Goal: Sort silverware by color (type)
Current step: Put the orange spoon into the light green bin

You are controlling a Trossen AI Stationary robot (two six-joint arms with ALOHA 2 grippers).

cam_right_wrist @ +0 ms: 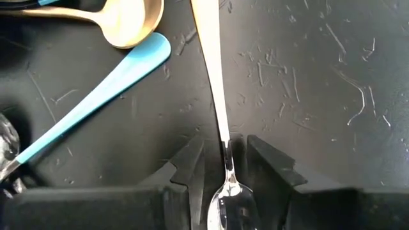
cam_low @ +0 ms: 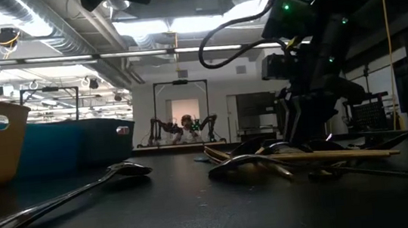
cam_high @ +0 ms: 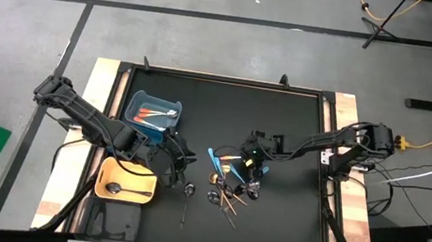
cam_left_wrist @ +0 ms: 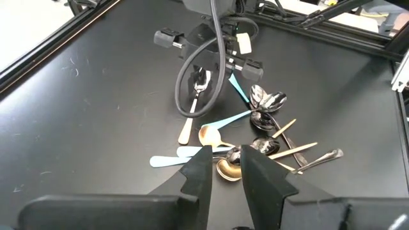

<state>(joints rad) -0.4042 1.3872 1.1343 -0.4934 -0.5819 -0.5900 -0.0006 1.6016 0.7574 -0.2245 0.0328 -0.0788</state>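
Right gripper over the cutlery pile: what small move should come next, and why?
Probably close the fingers. In the right wrist view the right gripper stands open astride the neck of a cream-handled silver utensil, its fingers flanking it on the mat; lifting can follow. The left gripper waits by the blue bin, which already holds orange-handled pieces.

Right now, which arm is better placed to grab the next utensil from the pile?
Right. Its pincer is already down at the pile, fingers straddling a cream-handled utensil. The left pincer sits off by the yellow bin.
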